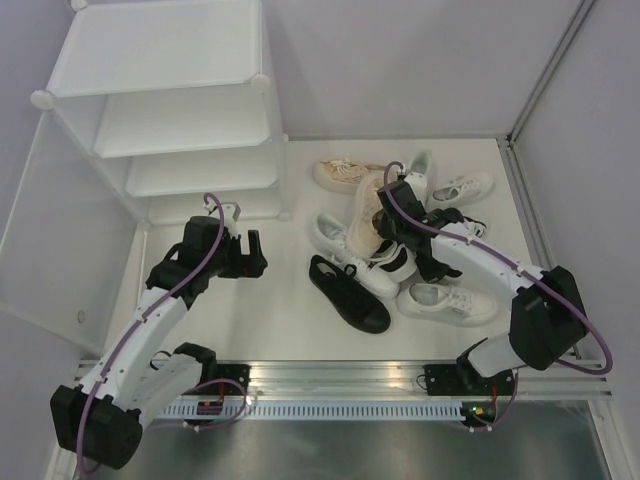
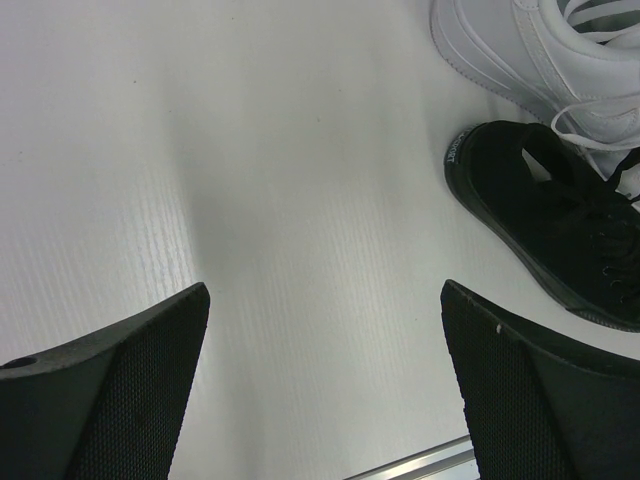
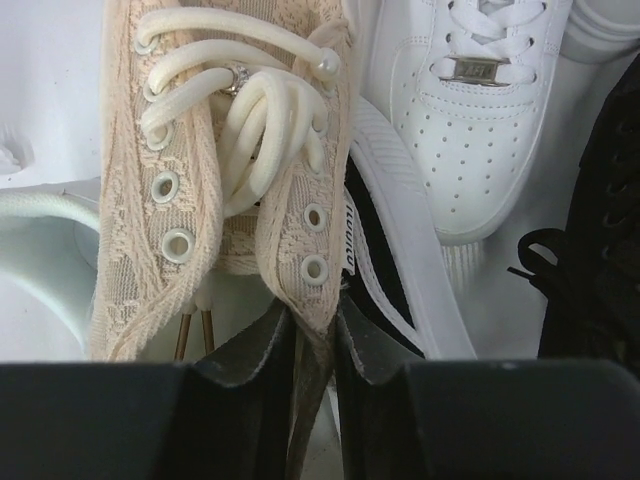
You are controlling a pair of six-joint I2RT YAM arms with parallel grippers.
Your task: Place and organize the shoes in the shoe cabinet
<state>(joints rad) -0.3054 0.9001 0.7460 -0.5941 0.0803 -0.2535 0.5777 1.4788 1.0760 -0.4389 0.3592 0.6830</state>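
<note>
Several shoes lie heaped on the white floor right of the shoe cabinet (image 1: 160, 100). A beige lace shoe (image 3: 200, 200) sits on top of the heap, and my right gripper (image 3: 315, 330) is shut on the side wall of its opening. In the top view the right gripper (image 1: 383, 222) is over that beige shoe (image 1: 365, 205). Beside it lie a black-and-white shoe (image 3: 395, 270) and a white shoe (image 3: 470, 110). My left gripper (image 2: 325, 300) stands open over bare floor, empty, left of a black shoe (image 2: 560, 220). From above the left gripper (image 1: 255, 252) is just in front of the cabinet's lowest tier.
A second beige shoe (image 1: 345, 172) lies at the back of the heap, white shoes (image 1: 447, 300) at its right and front. The cabinet's frosted door (image 1: 50, 230) hangs open on the left. White walls close in the back and the right. A metal rail (image 1: 340, 375) runs along the near edge.
</note>
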